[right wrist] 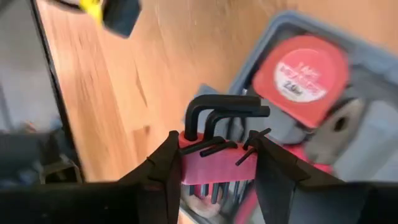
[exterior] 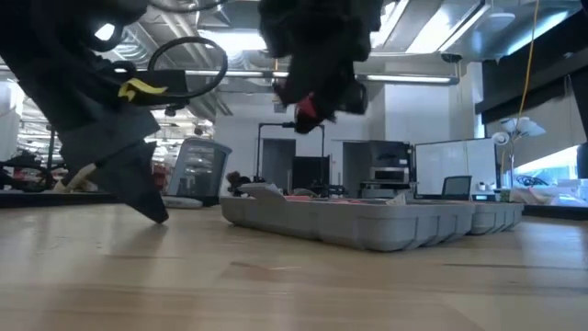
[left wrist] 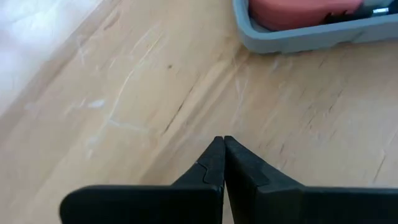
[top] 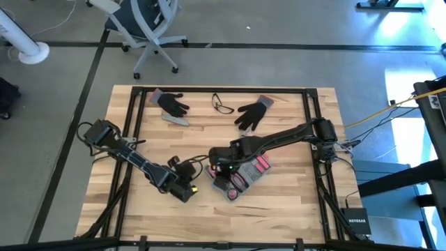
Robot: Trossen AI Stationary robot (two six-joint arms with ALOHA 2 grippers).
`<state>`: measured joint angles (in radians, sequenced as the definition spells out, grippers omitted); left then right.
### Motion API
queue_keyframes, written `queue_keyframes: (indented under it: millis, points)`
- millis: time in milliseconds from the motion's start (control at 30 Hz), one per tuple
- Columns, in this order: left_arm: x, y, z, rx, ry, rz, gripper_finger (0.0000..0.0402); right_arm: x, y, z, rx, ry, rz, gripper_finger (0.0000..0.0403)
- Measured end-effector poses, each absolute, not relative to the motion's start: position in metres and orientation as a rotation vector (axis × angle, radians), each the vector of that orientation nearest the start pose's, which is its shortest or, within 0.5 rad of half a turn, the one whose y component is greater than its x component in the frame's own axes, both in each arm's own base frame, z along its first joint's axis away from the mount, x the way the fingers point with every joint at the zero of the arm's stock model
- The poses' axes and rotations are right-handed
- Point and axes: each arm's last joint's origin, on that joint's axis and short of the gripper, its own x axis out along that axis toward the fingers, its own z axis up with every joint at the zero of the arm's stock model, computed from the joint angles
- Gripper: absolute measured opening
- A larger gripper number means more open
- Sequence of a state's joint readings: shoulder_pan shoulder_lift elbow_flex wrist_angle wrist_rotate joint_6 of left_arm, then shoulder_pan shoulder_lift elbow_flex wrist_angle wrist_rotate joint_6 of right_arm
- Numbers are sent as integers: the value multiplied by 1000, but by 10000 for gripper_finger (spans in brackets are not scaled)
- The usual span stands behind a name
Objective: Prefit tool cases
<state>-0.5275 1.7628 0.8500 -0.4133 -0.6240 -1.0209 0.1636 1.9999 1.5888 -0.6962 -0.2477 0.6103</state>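
High view looks straight down; low view level, near the tool case both share

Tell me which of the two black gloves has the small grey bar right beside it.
The left-hand glove, on the left arm's side of the glasses; the grey bar lies against it.

You can read "NETGEAR" in white on the small black box beside the worktop's right edge. The round red tape measure carries a white label, its word "MEASURE" clear enough to read.
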Motion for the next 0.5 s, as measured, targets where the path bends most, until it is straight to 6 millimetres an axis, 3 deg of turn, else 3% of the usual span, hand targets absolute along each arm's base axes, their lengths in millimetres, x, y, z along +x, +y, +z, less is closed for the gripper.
queue_keyframes:
  millis: [233,500]
  points:
    - [254,-140,116,-279,876,620,0,422,78,176,721,1296,-90,142]
    - [250,-146,116,-306,869,610,0,424,81,160,810,1344,-154,142]
